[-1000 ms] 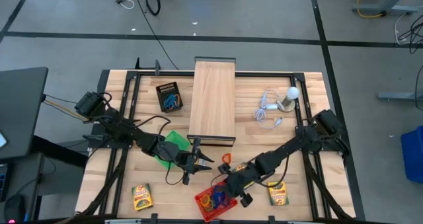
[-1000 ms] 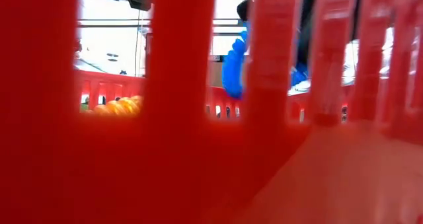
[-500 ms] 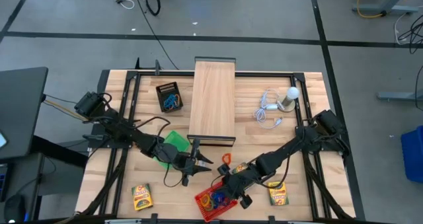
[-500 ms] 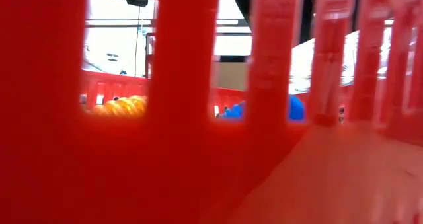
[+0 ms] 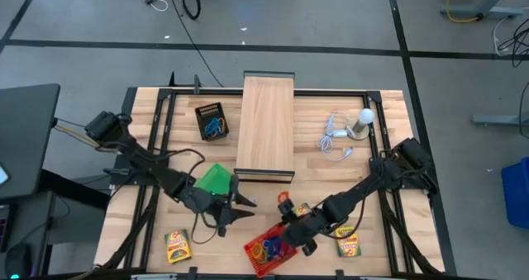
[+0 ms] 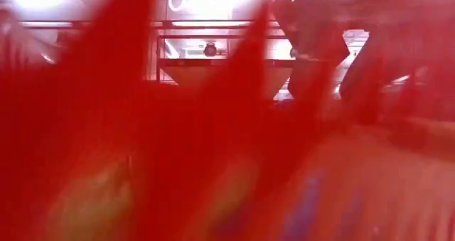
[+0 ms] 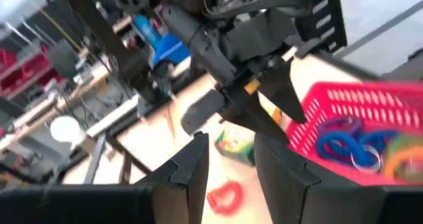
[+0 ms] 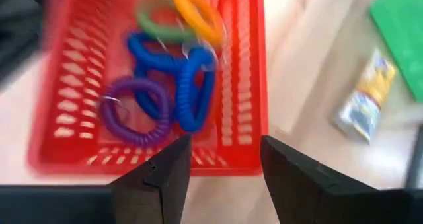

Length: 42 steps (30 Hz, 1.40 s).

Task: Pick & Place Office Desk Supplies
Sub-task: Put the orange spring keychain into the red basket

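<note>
Clearly, from the high view the red basket (image 5: 269, 249) sits at the near edge of the table as the collecting place, and coloured loops (image 5: 270, 248) lie inside it. The right gripper (image 5: 299, 230) hangs just beside its far corner, so I judge it has dropped something there. The left gripper (image 5: 225, 212) waits next to the green sheet (image 5: 212, 181), fingers apart and empty. One orange loop (image 5: 283, 199) lies on the wood between the grippers, and crayon boxes (image 5: 177, 245) rest near the front corners, not yet collected. A small black tray (image 5: 212, 121) further back holds blue loops.

The low view is filled with the basket's red wall.

The left wrist view shows its fingers parted, holding nothing.

The right wrist view shows its fingers apart above the basket, with blue, purple, green and yellow loops inside.
</note>
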Each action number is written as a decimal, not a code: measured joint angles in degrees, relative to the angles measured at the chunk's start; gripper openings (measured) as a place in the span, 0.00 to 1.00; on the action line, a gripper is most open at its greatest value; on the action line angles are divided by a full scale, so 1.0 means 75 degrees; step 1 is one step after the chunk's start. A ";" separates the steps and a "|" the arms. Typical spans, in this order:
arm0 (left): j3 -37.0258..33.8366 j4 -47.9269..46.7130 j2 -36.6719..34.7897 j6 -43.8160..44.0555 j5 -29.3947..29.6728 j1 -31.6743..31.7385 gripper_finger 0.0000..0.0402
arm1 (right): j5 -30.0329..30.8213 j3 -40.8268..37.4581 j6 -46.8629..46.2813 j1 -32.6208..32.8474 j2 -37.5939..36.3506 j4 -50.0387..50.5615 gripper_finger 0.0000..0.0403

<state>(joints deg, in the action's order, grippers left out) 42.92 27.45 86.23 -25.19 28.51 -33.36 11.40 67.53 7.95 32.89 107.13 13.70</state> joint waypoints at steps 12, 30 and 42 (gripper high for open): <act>0.0000 -0.0512 -0.0009 0.0496 0.0060 0.0358 0.32 | 0.0542 0.0000 0.0466 -0.0131 -0.0885 0.0598 0.47; -0.0009 -0.1593 -0.0680 0.0873 0.0703 0.0209 0.32 | -0.0455 0.0000 0.1508 -0.1279 -0.1084 0.2397 0.40; -0.2166 0.0202 -0.3151 0.1041 0.1015 -0.0059 0.32 | -0.0838 -0.0066 0.2621 -0.1730 -0.0642 0.2354 0.40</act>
<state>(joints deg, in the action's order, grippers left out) 26.67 28.97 62.60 -17.38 36.13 -33.80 5.12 67.03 27.61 19.91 102.32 31.35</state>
